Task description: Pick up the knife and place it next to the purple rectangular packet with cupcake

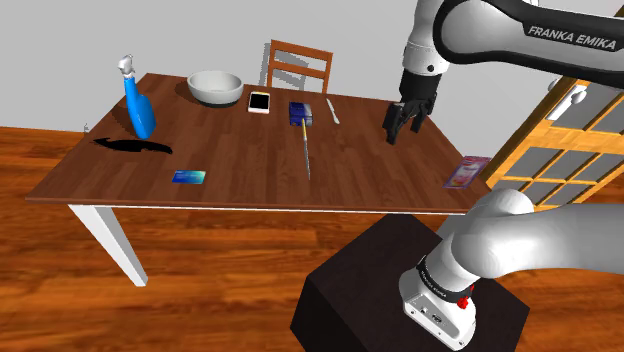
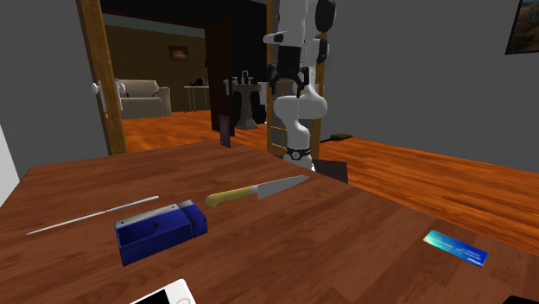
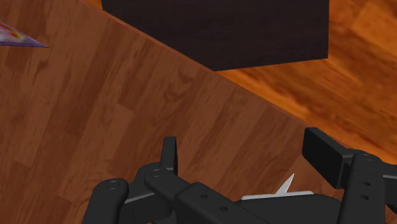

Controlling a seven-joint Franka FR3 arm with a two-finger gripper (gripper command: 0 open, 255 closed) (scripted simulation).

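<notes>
We log the gripper [image 1: 402, 132] released and empty over the table [image 1: 240, 150], the knife [image 1: 305, 150] lying well apart, the purple packet [image 3: 18, 35] cropped to a corner in the wrist view.

white franka arm [image 1: 520, 240], shoulder view: the lower link rises at the lower right, the upper links arch across the top edge, and the forearm drops to a dark wrist [image 1: 420, 82]. the black gripper [image 1: 401, 132] points downward, tilted a little toward that view's left. second exterior view: the arm stands upright far off, the gripper [image 2: 289, 89] hanging beneath its upper links. wrist view: the two fingers [image 3: 168, 154] stand well apart.
</notes>
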